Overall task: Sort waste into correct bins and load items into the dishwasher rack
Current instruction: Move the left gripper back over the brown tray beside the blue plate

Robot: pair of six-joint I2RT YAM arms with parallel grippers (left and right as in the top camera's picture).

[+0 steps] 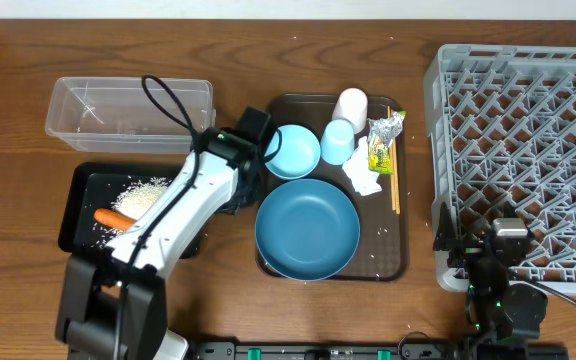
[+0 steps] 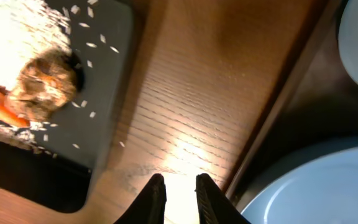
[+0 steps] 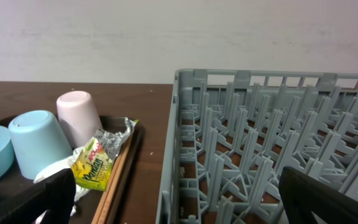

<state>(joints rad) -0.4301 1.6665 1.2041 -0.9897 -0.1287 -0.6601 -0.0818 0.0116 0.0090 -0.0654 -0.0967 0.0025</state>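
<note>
The large square grey plastic rack stands on the wooden worktop, and the right gripper at its near corner has its jaws spread wide. The large blue plate lies on the dark brown tray. The shallow black tray holds white rice, an orange carrot and a small brown lump. Beside it, the left gripper has its jaws nearly closed on nothing.

1. I'm working over a brown wooden desk with a fine, straight grain. A bright patch of glare sits on it in my left wrist view.
2. A dark brown serving tray lies flat near the middle of the desk. It is rectangular, with rounded corners and a low raised rim.
3. Past the desk's far edge, a plain pale wall fills the top of my right wrist view.
</note>
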